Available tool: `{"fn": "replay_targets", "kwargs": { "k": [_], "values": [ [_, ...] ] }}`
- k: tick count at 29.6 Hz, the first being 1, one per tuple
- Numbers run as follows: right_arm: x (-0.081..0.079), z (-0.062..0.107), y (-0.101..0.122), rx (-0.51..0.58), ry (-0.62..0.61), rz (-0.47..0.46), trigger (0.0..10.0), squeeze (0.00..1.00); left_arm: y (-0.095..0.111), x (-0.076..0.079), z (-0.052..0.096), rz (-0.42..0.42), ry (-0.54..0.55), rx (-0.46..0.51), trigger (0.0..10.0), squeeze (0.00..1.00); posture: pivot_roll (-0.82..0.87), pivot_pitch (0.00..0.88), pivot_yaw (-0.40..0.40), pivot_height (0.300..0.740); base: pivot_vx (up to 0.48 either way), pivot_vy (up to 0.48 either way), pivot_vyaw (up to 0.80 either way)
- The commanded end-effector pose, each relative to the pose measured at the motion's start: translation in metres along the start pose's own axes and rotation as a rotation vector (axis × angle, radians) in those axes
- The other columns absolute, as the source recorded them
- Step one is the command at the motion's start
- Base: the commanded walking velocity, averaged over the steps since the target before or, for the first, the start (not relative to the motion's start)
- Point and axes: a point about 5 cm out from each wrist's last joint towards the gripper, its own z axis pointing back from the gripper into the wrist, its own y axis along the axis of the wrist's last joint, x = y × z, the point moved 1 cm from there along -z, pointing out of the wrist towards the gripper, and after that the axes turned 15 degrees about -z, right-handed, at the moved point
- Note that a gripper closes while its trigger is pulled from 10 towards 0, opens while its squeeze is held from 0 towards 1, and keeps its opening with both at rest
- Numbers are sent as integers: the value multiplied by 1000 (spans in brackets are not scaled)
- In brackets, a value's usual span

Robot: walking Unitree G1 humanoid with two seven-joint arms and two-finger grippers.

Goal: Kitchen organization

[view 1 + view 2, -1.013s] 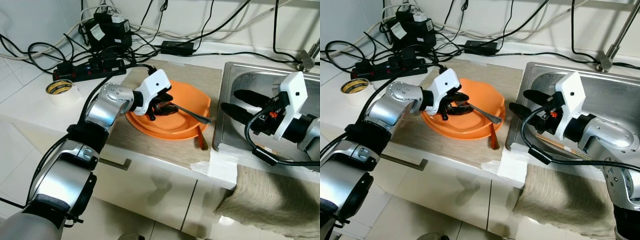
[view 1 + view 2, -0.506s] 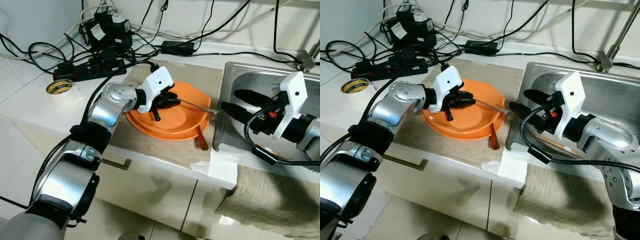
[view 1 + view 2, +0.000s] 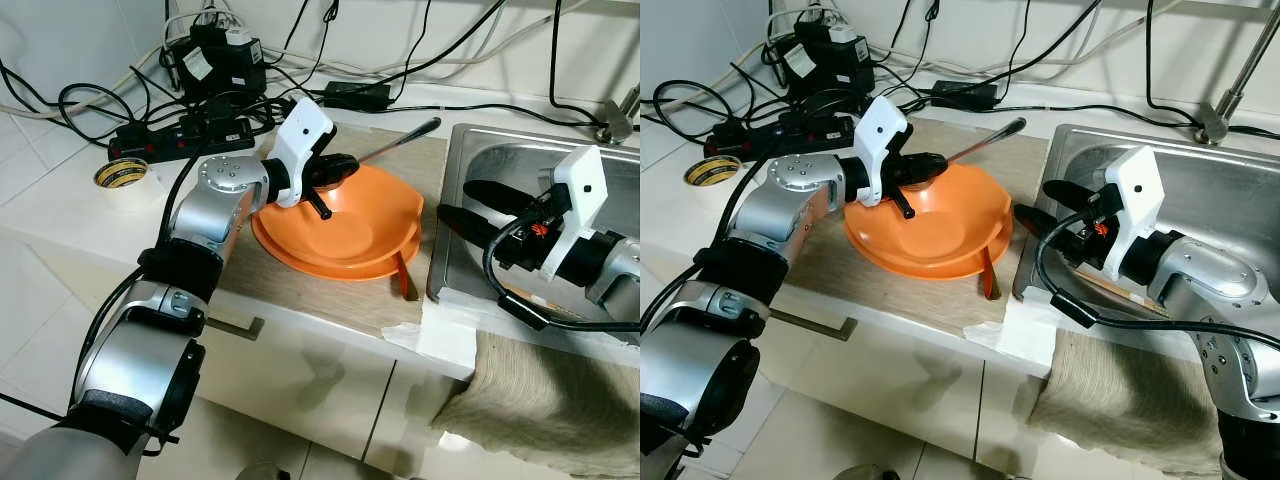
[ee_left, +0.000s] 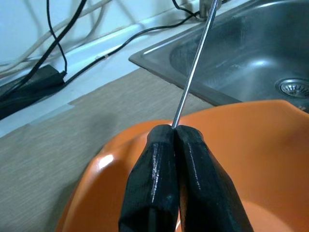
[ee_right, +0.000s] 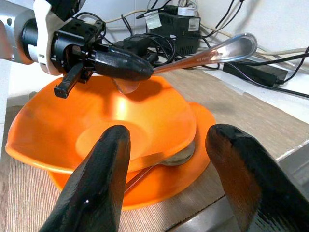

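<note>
The left gripper (image 3: pixel 336 170) is clamped on the handle of a slim silver metal spoon (image 3: pixel 398 139), its two black fingers (image 4: pixel 166 179) pressed together around the shaft, and it holds the utensil in the air above the rear rim of a shallow orange plastic bowl (image 3: pixel 345 220). The spoon's handle end (image 5: pixel 237 44) points away toward 2 o'clock from the gripper, over the beige woven mat (image 3: pixel 395 160) and toward the stainless steel sink (image 3: pixel 500 160). The orange bowl sits stacked on a second orange plate (image 5: pixel 159 186), and between the two, in the right wrist view, another metal utensil (image 5: pixel 166 160) lies wedged. A narrow orange-brown handle (image 3: pixel 403 277) projects from between the bowl and the plate at 5 o'clock, past the plate's edge and resting on the mat. The right gripper (image 3: pixel 470 205) hovers over the sink basin at 3 o'clock from the bowl, its black fingers (image 5: pixel 104 179) spread well apart and holding nothing. A roll of yellow-printed tape (image 3: pixel 122 177) lies on the white counter (image 3: pixel 60 215) at 9 o'clock from the bowl. A black power strip with tangled cables (image 3: pixel 180 130) sits at 11 o'clock against the wall. A beige cloth (image 3: pixel 540 390) hangs over the counter's front edge below the sink.
</note>
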Motion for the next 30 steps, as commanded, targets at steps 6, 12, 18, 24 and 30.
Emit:
{"fn": "replay_targets", "kwargs": {
  "k": [6, 12, 18, 24, 30],
  "values": [
    [0, -2, 2, 9, -2, -2, 10000, 0, 19, -2, 3, -16, -4, 59, 0, 0, -58, 0, 65, 740, 0, 0, 0],
    [0, -3, 1, 15, -6, -4, 10000, 0, 23, -3, 4, 7, 1, 78, 0, 0, -57, 0, 64, 740, 0, 0, 0],
    [1, -7, 4, 48, -17, -27, 10000, 0, 29, -1, 4, 8, -10, 97, 0, 0, -55, 0, 61, 740, 0, 0, 0],
    [2, -13, 8, 93, -40, -47, 10000, 0, 31, 6, 5, 19, -39, 116, 0, 0, -51, 0, 60, 740, 0, 0, 0],
    [1, -16, 7, 91, -28, -47, 10000, 0, 33, 12, 6, 29, -66, 128, 0, 0, -47, 0, 60, 740, 0, 0, 0]
  ]
}}
